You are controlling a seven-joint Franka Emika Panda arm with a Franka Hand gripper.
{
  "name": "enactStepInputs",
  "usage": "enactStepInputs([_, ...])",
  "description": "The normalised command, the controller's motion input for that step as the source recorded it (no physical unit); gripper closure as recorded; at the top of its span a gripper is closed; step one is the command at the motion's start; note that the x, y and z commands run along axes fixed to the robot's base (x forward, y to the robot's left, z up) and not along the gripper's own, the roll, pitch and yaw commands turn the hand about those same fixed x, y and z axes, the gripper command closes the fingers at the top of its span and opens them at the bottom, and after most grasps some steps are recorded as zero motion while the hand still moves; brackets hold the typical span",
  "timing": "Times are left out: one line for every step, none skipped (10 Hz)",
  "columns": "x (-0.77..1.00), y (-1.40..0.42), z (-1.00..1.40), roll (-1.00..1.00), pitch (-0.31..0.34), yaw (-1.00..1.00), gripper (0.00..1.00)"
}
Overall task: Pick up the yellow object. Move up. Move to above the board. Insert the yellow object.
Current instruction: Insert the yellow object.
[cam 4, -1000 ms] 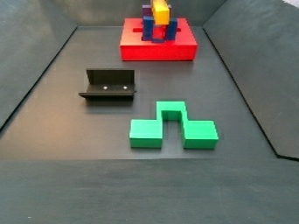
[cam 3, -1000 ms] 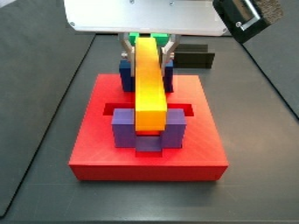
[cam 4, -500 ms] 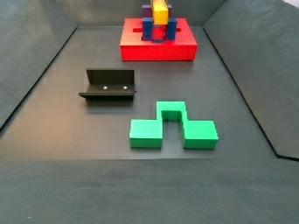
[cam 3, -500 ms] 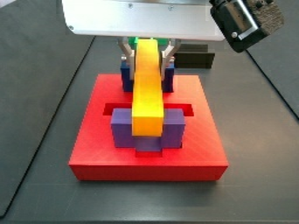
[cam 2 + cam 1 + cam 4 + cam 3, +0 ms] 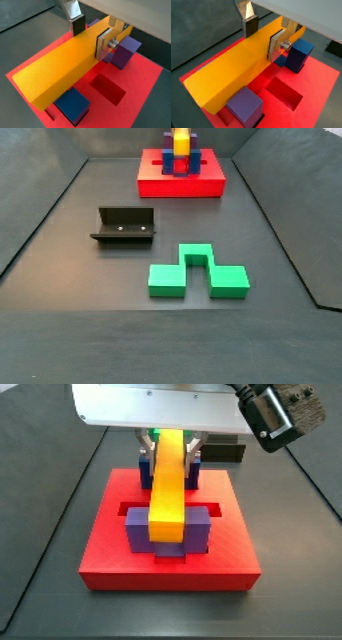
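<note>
1. Your gripper (image 5: 264, 31) sat above the middle of the board (image 5: 227, 559), its silver fingers (image 5: 105, 44) pinched on the yellow object (image 5: 234, 70) at the middle of the bar.
2. In both wrist views the dark pads pressed flat against the bar's two long sides, with the yellow top face showing between them.
3. The yellow object (image 5: 168, 482) lay lengthwise over the middle of the board, running from the far posts toward the near ones.
4. Its near end rested between the two purple posts (image 5: 139, 532) at the board's front; whether it was fully seated in the slot, you could not tell from these pictures.
5. A wrist view showed a blue post (image 5: 299, 54) beyond the gripped middle, and an open recessed slot (image 5: 285, 92) in the red surface beside the bar.
6. In a side view, the board (image 5: 181, 187) stood at the far end of the tabletop (image 5: 80, 328).
7. The fixture (image 5: 124, 226) and a green notched block (image 5: 197, 274) sat well apart from the board, nearer the camera.
</note>
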Motion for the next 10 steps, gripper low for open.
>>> enactStepInputs([0.00,0.01,-0.13,0.14,0.026,0.00,1.00])
enactStepInputs([0.00,0.03,-0.09,0.06,0.013,0.00,1.00])
enactStepInputs([0.00,0.00,-0.12,0.07,0.000,0.00,1.00])
enactStepInputs([0.04,0.00,-0.12,0.06,0.000,0.05,1.00])
enactStepInputs([0.10,0.00,-0.12,0.03,0.001,0.05,1.00])
enactStepInputs([0.24,0.00,-0.21,0.03,0.021,0.05,1.00])
enactStepInputs([0.25,0.00,-0.24,0.00,0.011,0.07,1.00])
enactStepInputs([0.19,0.00,-0.29,0.00,0.000,0.06,1.00])
enactStepInputs([0.16,0.00,-0.31,-0.03,0.000,0.05,1.00])
enactStepInputs([0.17,0.00,-0.27,-0.01,0.000,0.05,1.00])
